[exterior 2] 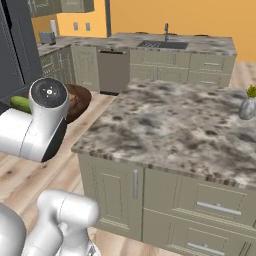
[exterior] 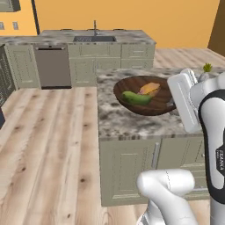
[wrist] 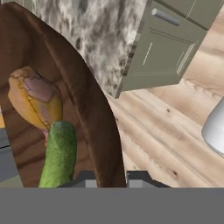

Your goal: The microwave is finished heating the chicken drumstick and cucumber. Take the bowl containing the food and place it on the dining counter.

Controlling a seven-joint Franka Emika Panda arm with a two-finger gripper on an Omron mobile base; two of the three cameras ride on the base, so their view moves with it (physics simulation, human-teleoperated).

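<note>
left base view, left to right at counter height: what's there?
dishwasher → cucumber → chicken drumstick → white robot hand, with both foods in the bowl held in the air.

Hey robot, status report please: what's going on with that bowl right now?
Gripper shut on bowl rim. Drumstick, cucumber inside. Bowl over floor, short of counter. Nothing blocking.

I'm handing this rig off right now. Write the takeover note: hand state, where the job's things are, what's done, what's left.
Hand: shut on the rim of the bowl, one finger on each side of the wall.
Bowl: carried by the arm, over the floor, not yet over the dining counter.
Chicken drumstick and cucumber: both inside the bowl, side by side.
Done: bowl with food gripped and lifted.
Left: bring it over the dining counter, set it down flat, open the hand, pull away.
</note>
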